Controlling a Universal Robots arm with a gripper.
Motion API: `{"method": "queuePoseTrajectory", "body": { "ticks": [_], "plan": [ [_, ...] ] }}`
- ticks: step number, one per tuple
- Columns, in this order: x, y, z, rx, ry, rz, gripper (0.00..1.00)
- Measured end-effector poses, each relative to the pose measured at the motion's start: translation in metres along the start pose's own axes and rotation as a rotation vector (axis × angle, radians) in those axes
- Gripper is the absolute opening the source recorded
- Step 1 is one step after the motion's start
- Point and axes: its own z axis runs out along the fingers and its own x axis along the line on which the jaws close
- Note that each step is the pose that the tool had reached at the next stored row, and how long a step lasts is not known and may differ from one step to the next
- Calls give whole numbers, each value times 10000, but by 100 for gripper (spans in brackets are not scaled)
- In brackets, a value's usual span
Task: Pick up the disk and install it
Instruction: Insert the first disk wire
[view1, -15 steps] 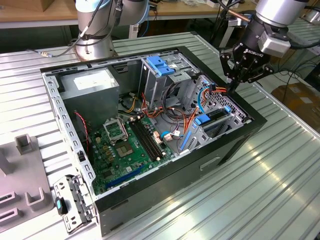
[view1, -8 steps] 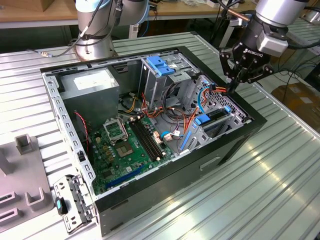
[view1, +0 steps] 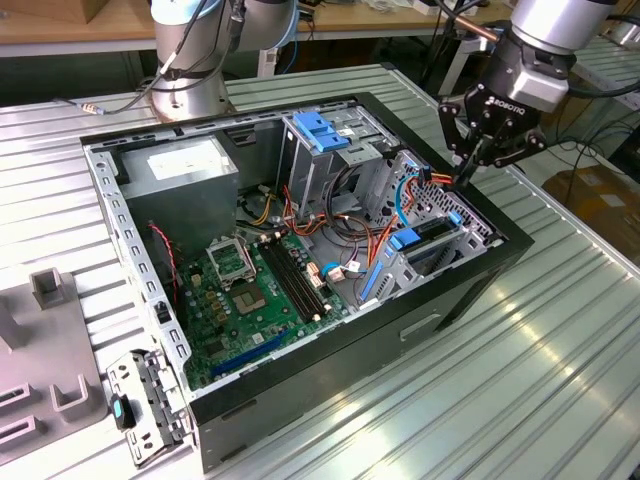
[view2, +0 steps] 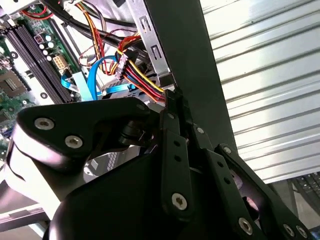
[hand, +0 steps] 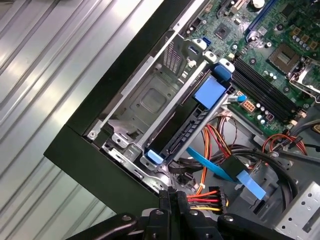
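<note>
The disk (hand: 192, 125) sits edge-up in the drive bay at the corner of the open computer case (view1: 470, 290), with blue tabs at both of its ends and a blue flap on top. In the exterior view the disk (view1: 410, 240) lies low on that view's right side of the case. My gripper (view1: 468, 172) hangs just above the case rim beyond the bay, shut with a cable connector between its fingers. In both wrist views its tip (hand: 172, 192) (view2: 172, 95) is right at the connector of a red, yellow and black wire bundle (view2: 137, 75).
A motherboard (view1: 250, 290) fills the case floor. A grey power supply box (view1: 185, 165) and a metal cage with a light-blue latch (view1: 320, 130) stand at the back. The arm's base (view1: 190, 70) is behind the case. Grey fixtures (view1: 45, 340) lie on the ribbed table (view1: 540, 380).
</note>
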Motion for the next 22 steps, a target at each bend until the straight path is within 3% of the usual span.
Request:
{"method": "queuePoseTrajectory", "body": {
  "ticks": [8, 19, 22],
  "plan": [
    [-23, 31, 1, -1, -3, 215, 17],
    [-29, 38, 3, -11, -24, 1620, 17],
    [-53, 69, 2, -14, -24, 1778, 17]
  ]
}}
